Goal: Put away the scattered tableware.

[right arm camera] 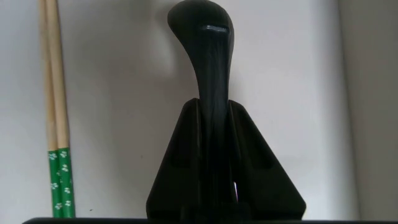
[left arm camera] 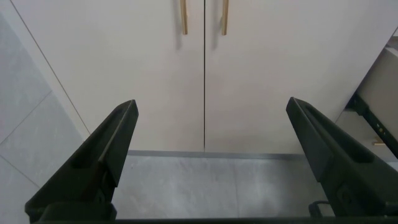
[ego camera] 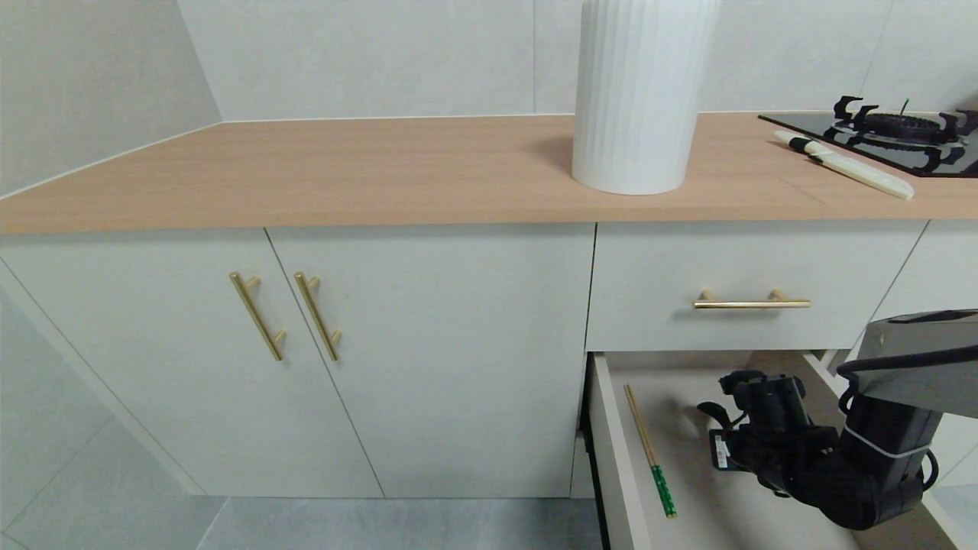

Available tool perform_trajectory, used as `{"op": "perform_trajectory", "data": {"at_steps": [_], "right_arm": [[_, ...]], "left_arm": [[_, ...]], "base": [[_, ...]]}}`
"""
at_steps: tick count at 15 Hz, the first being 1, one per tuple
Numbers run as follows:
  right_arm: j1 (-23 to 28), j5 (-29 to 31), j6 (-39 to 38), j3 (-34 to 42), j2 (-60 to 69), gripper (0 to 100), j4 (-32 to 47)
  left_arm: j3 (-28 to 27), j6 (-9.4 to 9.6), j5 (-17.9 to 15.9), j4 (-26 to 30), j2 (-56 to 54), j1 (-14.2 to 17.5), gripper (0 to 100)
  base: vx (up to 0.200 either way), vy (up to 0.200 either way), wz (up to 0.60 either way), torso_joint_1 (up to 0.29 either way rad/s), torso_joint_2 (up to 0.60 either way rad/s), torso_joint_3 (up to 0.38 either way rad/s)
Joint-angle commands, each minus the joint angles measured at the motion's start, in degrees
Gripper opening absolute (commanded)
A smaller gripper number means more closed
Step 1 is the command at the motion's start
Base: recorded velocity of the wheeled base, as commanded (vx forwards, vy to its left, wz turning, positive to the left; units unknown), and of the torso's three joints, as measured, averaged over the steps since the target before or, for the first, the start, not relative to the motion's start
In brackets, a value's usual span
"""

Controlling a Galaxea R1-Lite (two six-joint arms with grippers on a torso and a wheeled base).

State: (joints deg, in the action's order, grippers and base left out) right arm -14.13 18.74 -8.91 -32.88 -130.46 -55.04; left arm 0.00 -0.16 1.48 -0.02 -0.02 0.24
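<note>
Ahead of me runs a wooden counter (ego camera: pixel 344 168), and a tall ribbed white vase (ego camera: pixel 638 92) stands on it toward my right. At the counter's far right end sits a black hob (ego camera: pixel 943 162) with a burner grate (ego camera: pixel 901 122). Below, two pale doors (ego camera: pixel 458 359) meet side by side, their upright brass door handles (ego camera: pixel 257 315) close on either side of the seam. Right of them I see a shut drawer (ego camera: pixel 749 260) with a level brass bar (ego camera: pixel 752 303). Grey floor (ego camera: pixel 397 523) tiles lie beneath, and a pale wall (ego camera: pixel 367 53) rises behind.

Saw lots of bare counter (ego camera: pixel 306 168) left of the tall white vase (ego camera: pixel 638 99). Found a knife (ego camera: pixel 844 164) and the stove (ego camera: pixel 905 130) crowding the far right. In the open drawer (ego camera: pixel 611 458), found chopsticks (ego camera: pixel 649 451) along the left wall and the right gripper (right arm camera: pixel 214 134), clamped on a dark tool (right arm camera: pixel 202 37), in the middle; bare bottom between.
</note>
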Motion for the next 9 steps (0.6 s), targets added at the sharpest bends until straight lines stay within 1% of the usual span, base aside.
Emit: {"op": "perform_trajectory", "data": {"at_steps": [1, 9], "right_arm": [[-0.02, -0.02, 0.03, 0.01, -0.93, 0, 0.02], [-0.02, -0.02, 0.12, 0.01, -1.81, 0, -0.07]], "left_arm": [[0.00, -0.02, 0.02, 0.02, 0.02, 0.02, 100], [0.00, -0.02, 0.02, -0.06, 0.02, 0.02, 100]], "base": [[0.000, 0.000, 0.00, 0.000, 0.00, 0.000], [0.000, 0.000, 0.00, 0.000, 0.00, 0.000]]}}
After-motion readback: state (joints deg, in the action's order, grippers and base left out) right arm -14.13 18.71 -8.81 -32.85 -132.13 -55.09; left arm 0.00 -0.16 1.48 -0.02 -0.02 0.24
